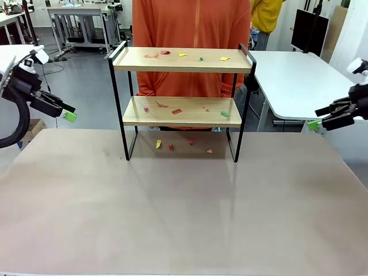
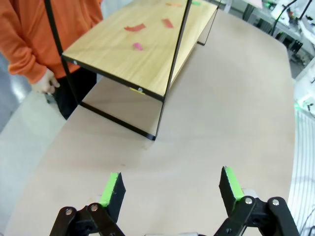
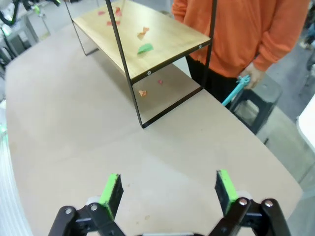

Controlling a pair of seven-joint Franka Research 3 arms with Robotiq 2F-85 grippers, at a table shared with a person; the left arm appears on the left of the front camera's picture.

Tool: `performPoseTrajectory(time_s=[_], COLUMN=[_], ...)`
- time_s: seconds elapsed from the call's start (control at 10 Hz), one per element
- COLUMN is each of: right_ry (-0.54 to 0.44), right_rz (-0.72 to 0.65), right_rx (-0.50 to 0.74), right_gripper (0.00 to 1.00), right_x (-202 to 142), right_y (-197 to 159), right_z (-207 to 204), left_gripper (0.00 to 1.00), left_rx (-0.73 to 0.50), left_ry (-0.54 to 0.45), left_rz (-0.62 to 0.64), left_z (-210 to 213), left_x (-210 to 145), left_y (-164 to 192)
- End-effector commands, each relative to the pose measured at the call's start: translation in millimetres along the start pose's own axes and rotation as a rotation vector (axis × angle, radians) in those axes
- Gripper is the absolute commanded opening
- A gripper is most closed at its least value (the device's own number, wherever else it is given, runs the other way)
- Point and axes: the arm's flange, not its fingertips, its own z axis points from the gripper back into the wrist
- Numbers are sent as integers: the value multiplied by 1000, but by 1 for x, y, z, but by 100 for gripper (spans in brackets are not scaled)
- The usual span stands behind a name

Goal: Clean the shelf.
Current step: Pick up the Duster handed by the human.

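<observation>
The shelf (image 1: 185,65) stands at the far middle of the table, two wooden boards in a black frame. Coloured paper scraps (image 1: 182,54) lie on its top board, on its lower board (image 1: 190,118), and on the table under it (image 1: 158,144). My left gripper (image 1: 68,112) hovers open off the table's left side, well away from the shelf. My right gripper (image 1: 317,119) hovers open off the right side. In the left wrist view the open left gripper (image 2: 172,189) faces the shelf's lower board (image 2: 142,54). In the right wrist view the open right gripper (image 3: 170,191) faces the shelf's other end (image 3: 162,42).
A person in an orange top (image 1: 190,29) stands right behind the shelf, one hand (image 2: 47,81) low and the other holding a teal tool (image 3: 235,91). A stool (image 3: 258,105) stands beside them. The brown table (image 1: 184,207) stretches in front; a white table (image 1: 299,80) sits at the back right.
</observation>
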Motion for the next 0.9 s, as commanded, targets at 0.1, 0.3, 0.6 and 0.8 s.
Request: performPoseTrajectory(time_s=[0.1,0.3,0.6,0.8], right_ry=[8,26,-119,-217], right_rz=[8,-10,29,119], right_rx=[-14,-14,150,147], right_gripper=[100,100,100,100], right_x=[6,6,-10,-20], right_y=[3,6,-64,-95], right_z=[3,-3,-14,-22], left_gripper=[100,100,100,100], left_rx=[1,7,-133,-129], left_ry=[1,2,-125,-276], left_rz=[9,-7,52,-54], left_z=[3,3,-16,-20], left_x=[4,9,-9,-21], left_y=[-12,-7,74,96])
